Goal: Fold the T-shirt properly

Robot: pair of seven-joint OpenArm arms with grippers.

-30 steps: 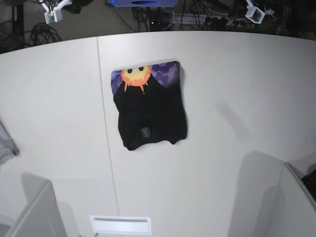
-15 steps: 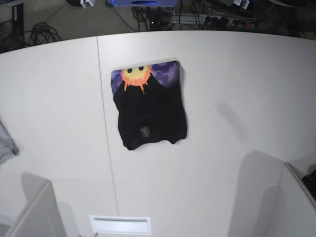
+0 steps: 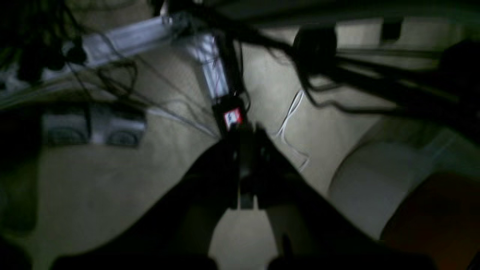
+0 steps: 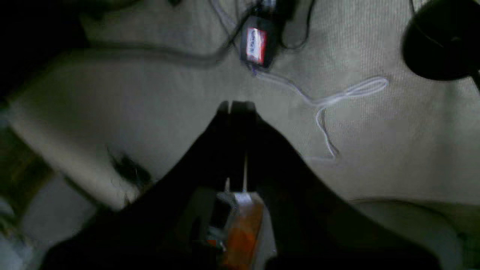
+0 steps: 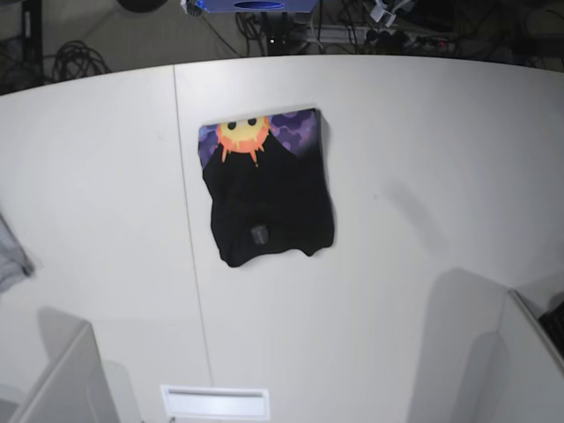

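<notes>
The T-shirt [image 5: 267, 189] is lying folded on the white surface [image 5: 423, 176]. The arms have been pulling away and are now out of the base view. The left end effector [image 3: 245, 168] and right end effector [image 4: 237, 112] are both pinched together, holding nothing. The folding is looking done.

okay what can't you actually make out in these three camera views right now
- Black folded cloth T-shirt with an orange sun print: base view shows only its top layer; the folds underneath are hidden.
- Left gripper: left wrist view is dark and blurred; it looks shut.
- Right gripper: right wrist view, a dark silhouette, seemingly shut.
- Grey cloth: cut off by the base view's left edge.
</notes>
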